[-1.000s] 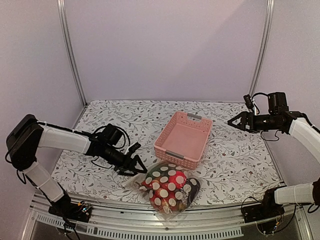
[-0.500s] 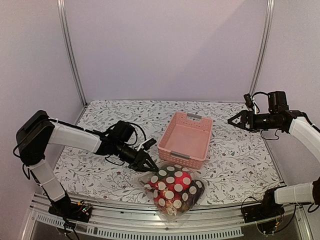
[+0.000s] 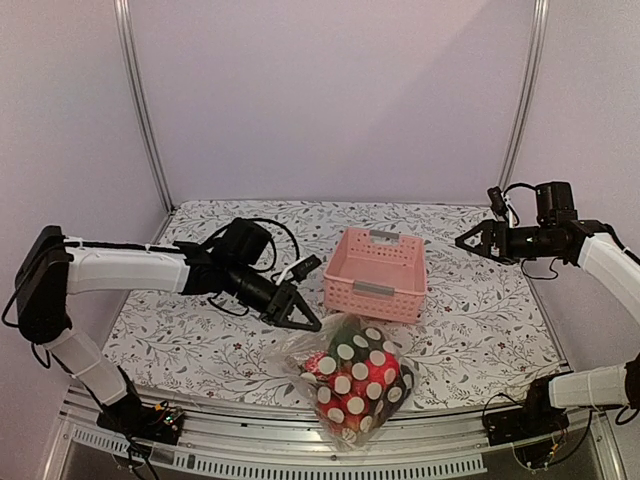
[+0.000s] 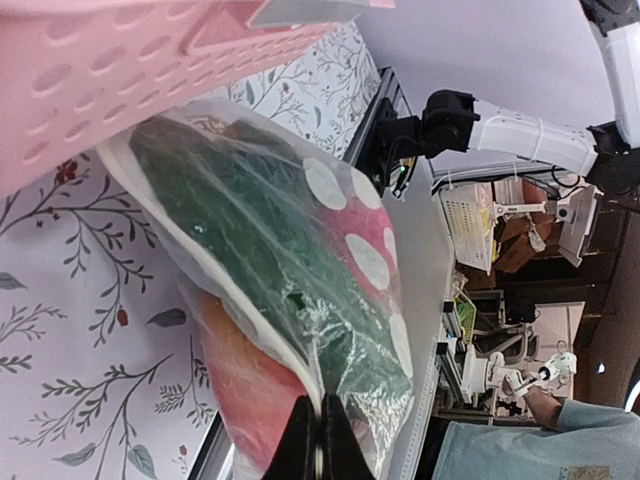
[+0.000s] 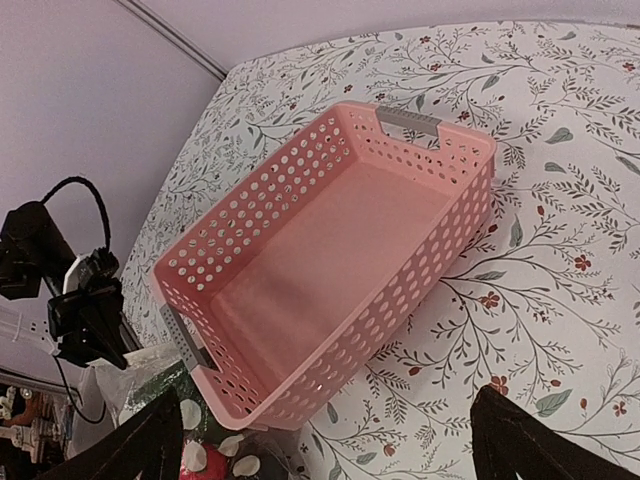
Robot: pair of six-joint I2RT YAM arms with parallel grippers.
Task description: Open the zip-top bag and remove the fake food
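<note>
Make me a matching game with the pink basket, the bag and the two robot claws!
Things:
1. basket
2. zip-top bag
3. left gripper
4. right gripper

States:
A. open, held in the air
B. pink, nothing inside
C. shut on the bag's edge
D. see-through, fake food inside

Pairs: 1-B, 2-D, 3-C, 4-A
</note>
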